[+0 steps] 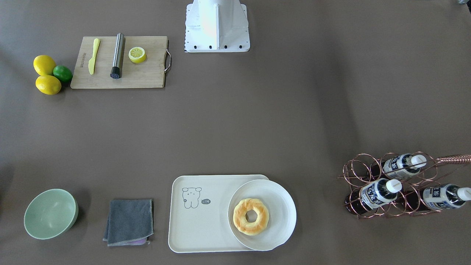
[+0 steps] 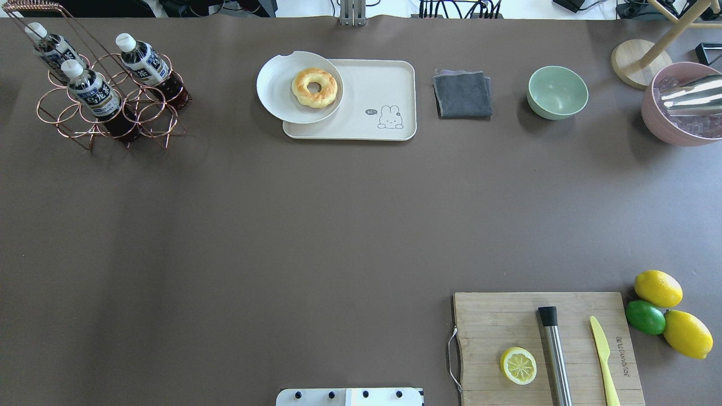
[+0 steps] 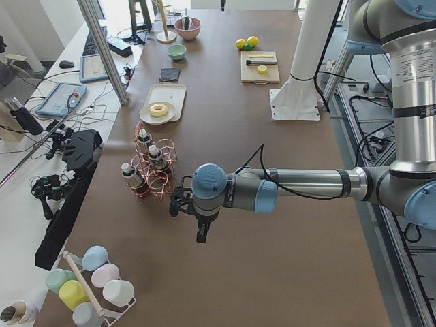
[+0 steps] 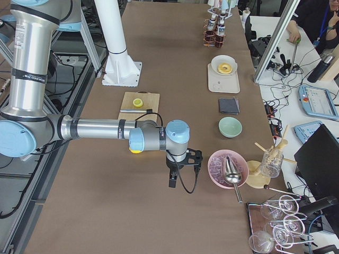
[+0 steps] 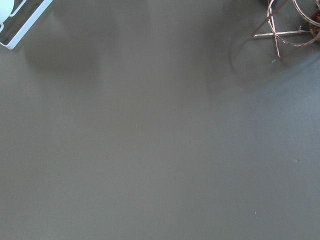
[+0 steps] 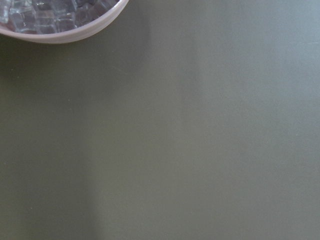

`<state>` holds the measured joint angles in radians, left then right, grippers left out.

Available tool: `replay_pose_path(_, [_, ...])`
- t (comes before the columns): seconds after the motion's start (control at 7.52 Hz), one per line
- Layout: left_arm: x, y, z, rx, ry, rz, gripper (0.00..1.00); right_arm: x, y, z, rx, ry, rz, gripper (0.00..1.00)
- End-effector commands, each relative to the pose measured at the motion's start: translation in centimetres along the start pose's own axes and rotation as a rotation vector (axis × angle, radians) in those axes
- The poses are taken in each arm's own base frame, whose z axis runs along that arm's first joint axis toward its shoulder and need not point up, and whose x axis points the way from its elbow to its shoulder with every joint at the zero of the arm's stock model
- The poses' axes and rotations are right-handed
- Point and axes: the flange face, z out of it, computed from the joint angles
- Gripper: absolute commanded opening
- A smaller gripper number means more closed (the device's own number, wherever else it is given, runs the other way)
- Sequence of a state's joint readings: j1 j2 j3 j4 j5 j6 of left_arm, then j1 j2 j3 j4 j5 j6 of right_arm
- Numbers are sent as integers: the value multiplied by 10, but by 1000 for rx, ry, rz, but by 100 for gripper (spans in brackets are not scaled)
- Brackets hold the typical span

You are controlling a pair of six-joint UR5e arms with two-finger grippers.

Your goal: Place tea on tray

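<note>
Three alike tea bottles (image 2: pixel 93 90) with white caps stand upright in a copper wire rack (image 2: pixel 113 121) at the far left of the overhead view; they also show in the front-facing view (image 1: pixel 379 191). The cream tray (image 2: pixel 383 84) with a small drawn animal in one corner sits at the far middle, and also shows in the front-facing view (image 1: pixel 206 221). My left gripper (image 3: pixel 199 231) hangs above the table just beside the rack, seen only in the left side view. My right gripper (image 4: pixel 172 179) hangs near a pink bowl, seen in the right side view and at the top edge of the left side view. I cannot tell whether either is open or shut.
A round white plate (image 2: pixel 276 84) with a doughnut (image 2: pixel 314 87) overlaps the tray's left end. A grey cloth (image 2: pixel 462 93), a green bowl (image 2: pixel 557 92) and a pink bowl of ice (image 2: pixel 677 107) stand to its right. A cutting board (image 2: pixel 507 321) with half a lemon, lemons and a lime are near right.
</note>
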<state>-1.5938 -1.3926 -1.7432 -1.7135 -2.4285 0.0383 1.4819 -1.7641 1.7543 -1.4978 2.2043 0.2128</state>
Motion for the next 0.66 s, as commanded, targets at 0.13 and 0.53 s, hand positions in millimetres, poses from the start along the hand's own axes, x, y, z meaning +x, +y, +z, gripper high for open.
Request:
replay_pose_path(0.13, [1,-1,-1,9,-4,10,99,0,0,0,-1,0,3,100])
replay_pose_path(0.53, [6,-3,-5,18,1,21,99,0,0,0,1,-2,0,100])
